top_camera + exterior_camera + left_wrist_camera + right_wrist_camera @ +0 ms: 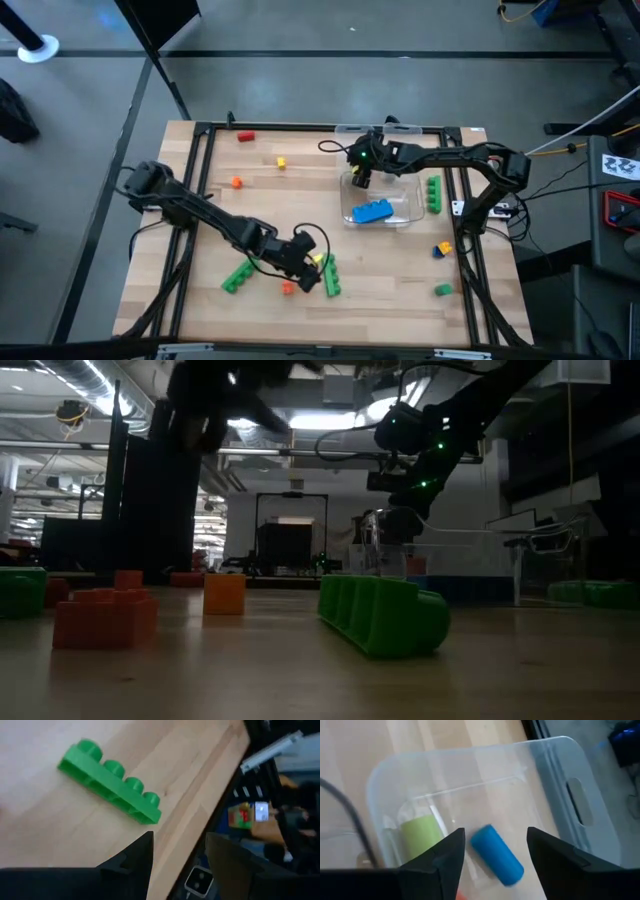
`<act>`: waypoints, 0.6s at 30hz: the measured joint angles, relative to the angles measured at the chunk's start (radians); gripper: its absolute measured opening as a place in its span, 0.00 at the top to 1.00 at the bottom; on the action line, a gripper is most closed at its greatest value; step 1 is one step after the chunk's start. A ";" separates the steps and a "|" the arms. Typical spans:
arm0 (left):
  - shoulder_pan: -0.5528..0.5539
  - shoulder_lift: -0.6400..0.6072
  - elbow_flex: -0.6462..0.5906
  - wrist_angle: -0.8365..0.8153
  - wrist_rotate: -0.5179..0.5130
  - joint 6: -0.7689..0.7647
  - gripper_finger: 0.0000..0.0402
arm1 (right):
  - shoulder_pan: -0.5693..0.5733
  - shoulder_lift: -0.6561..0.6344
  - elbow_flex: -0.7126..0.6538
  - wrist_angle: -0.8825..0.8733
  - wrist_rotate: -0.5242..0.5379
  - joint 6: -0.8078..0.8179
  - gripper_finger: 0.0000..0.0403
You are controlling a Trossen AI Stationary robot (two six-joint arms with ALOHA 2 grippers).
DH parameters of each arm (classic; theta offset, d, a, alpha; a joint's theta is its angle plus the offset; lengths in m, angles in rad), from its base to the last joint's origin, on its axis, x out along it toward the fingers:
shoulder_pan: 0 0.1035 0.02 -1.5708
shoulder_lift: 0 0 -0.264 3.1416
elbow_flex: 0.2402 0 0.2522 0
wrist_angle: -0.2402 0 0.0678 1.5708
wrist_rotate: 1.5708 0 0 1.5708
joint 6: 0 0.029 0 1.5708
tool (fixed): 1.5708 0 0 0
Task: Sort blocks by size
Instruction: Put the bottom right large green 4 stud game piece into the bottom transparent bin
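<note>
While empty, right gripper (pixel 495 851) parted over blue block (pixel 497 854), clear tray (pixel 580 775)

no text, label, brand, number or sign can be read in any of the views. a white tag (pixel 621 166) with dark marks lies off the right edge of the surface in the high view, but its marks are too small to make out. a bright lit panel (pixel 261 811) shows beyond the surface in the left wrist view, too blurred to read.
</note>
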 joint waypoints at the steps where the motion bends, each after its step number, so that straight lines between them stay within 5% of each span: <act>1: 0.000 0.019 0.000 0.016 0.000 -0.032 0.59 | 0.000 0.000 0.000 0.000 0.019 0.000 0.46; 7: -0.003 0.117 -0.001 0.088 -0.005 -0.145 0.59 | 0.000 -0.043 0.000 -0.005 0.116 -0.054 0.46; 18: 0.030 0.214 -0.001 0.121 -0.045 -0.231 0.59 | 0.001 -0.250 0.000 -0.006 0.123 -0.079 0.46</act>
